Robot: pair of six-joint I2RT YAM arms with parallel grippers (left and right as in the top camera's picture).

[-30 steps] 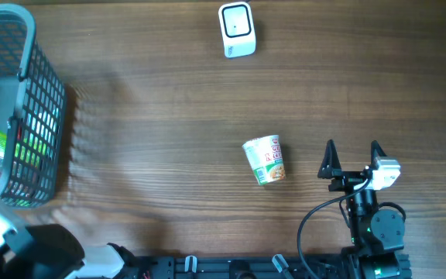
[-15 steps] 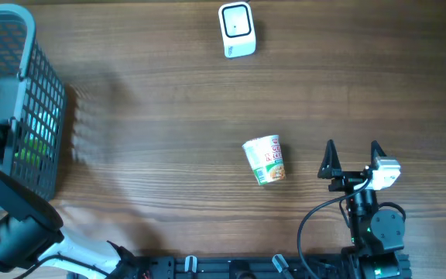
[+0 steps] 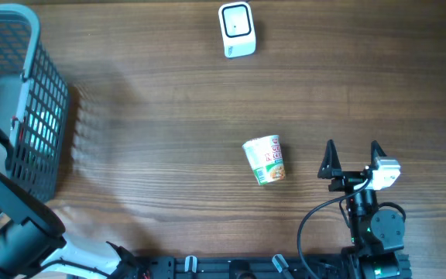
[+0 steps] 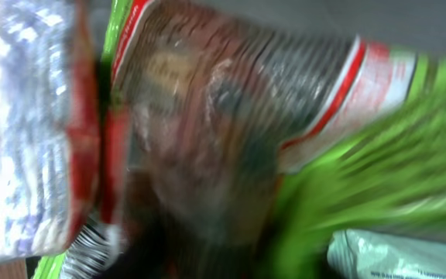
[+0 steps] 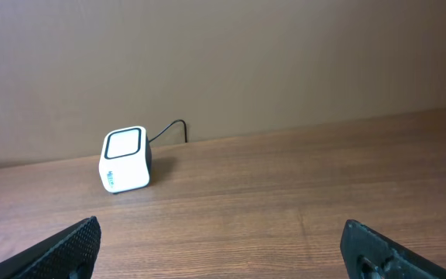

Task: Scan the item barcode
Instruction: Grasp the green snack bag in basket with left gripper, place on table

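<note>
On the table (image 3: 169, 116): one noodle cup (image 3: 265, 160), one scanner (image 3: 236, 29), one basket (image 3: 49, 101).
Noodle cup: lies on its side on bare wood, right of centre, near the right gripper (image 3: 352, 159) but apart from it, and well apart from the scanner.
Scanner: one white box with a dark window, at the far edge; one dark cable (image 5: 173, 128) runs off behind it.
Basket: grey mesh, in the far-left corner.
Left arm (image 3: 14, 225): reaches from the near-left corner into the basket.
Left gripper: down inside the basket, with its fingers out of sight in every view. The jaws are partly open and closing; I cannot tell whether they hold anything.
Packets: blurred and pressed close to the left wrist camera. One is green (image 4: 378, 155) and one clear with red edging (image 4: 22, 116); the full count is unclear. One barcode strip (image 4: 91, 240) shows at the lower left.
Right gripper: jaws spread wide and empty, with both dark fingertips (image 5: 60, 248) aimed toward the far edge.
</note>
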